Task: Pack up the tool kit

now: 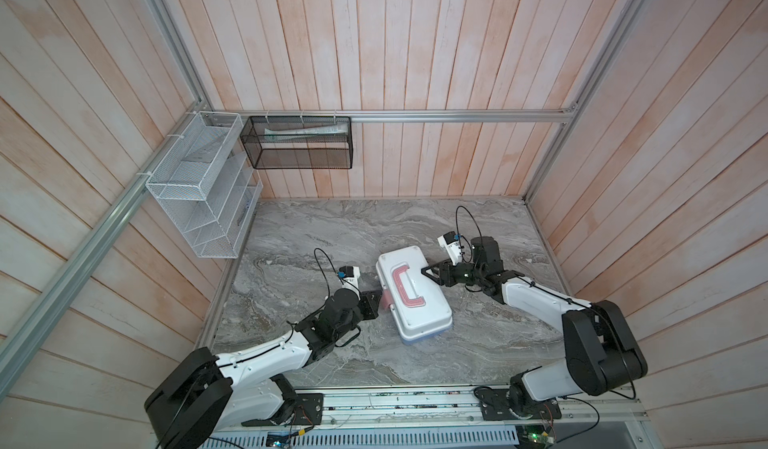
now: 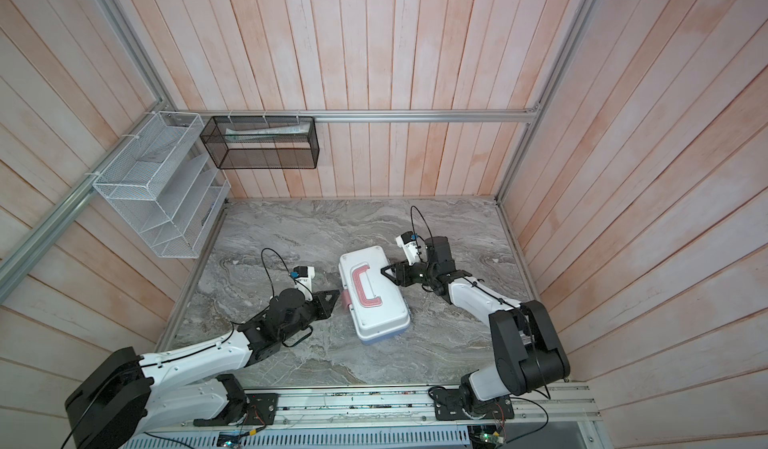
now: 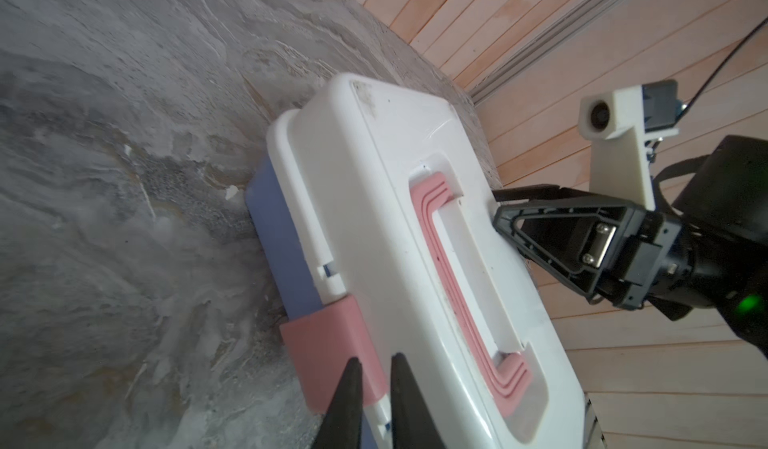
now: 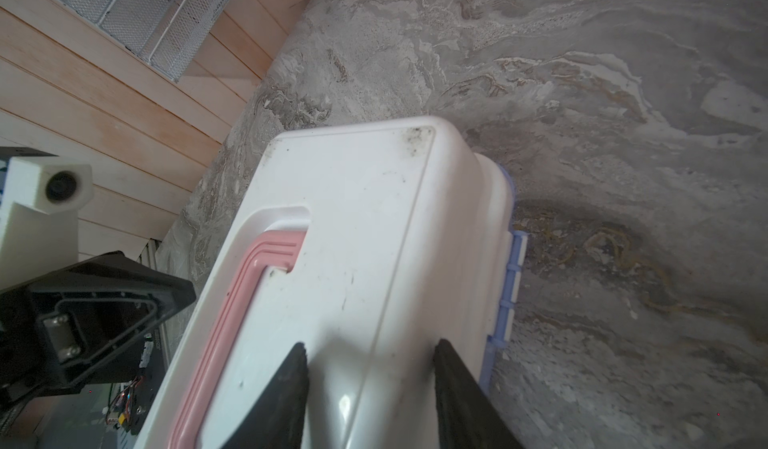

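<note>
Latch duty: my left gripper (image 3: pixel 376 361), fingers nearly together (pinching or not, I cannot tell), meets the pink latch (image 3: pixel 328 343) of the closed toolbox (image 1: pixel 424 318) at mid marble table (image 1: pixel 332 235). My right gripper (image 4: pixel 376 345) straddles the hinge edge, fingers spread. An off-centre push could skid the box, leaving it unlatched.

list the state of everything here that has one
toolbox: lid shut
handle: folded flat into the lid
latch: sticking out from the front, not pressed shut
left gripper: nearly shut, tips at the latch, grip unclear
right gripper: open, one fingertip on the lid
black mesh basket: holds something pale
</note>
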Action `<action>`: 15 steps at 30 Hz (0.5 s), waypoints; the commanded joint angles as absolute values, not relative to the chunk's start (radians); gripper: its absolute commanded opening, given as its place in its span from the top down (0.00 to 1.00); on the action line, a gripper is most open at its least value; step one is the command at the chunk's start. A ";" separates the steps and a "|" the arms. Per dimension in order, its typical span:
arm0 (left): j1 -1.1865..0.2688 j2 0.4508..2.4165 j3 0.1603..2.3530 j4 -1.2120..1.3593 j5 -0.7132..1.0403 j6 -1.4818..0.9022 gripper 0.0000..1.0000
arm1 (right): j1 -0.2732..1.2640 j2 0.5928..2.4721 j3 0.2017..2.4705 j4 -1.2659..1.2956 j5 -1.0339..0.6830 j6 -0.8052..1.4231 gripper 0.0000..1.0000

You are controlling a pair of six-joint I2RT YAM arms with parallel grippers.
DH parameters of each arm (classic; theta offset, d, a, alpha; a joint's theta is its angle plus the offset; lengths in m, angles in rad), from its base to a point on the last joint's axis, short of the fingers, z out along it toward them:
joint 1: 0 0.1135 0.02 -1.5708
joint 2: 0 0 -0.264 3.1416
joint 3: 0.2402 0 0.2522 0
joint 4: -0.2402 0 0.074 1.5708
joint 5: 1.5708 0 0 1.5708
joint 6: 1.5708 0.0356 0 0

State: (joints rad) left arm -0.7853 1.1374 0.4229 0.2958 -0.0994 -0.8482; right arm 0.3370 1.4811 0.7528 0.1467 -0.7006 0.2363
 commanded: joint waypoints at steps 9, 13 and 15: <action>-0.747 1.284 0.467 0.215 -0.011 -0.751 1.00 | 0.350 1.502 0.715 0.073 -0.660 0.247 0.57; -0.747 1.370 0.521 0.224 0.050 -0.740 1.00 | 0.352 1.493 0.710 0.066 -0.660 0.237 0.60; -0.749 1.391 0.533 0.241 0.074 -0.733 1.00 | 0.351 1.490 0.706 0.061 -0.663 0.234 0.61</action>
State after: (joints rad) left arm -0.7490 1.3735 0.4969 0.2153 0.0128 -0.7658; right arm 0.3370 1.4761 0.7498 0.1608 -0.6823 0.2508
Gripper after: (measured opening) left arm 0.046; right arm 0.396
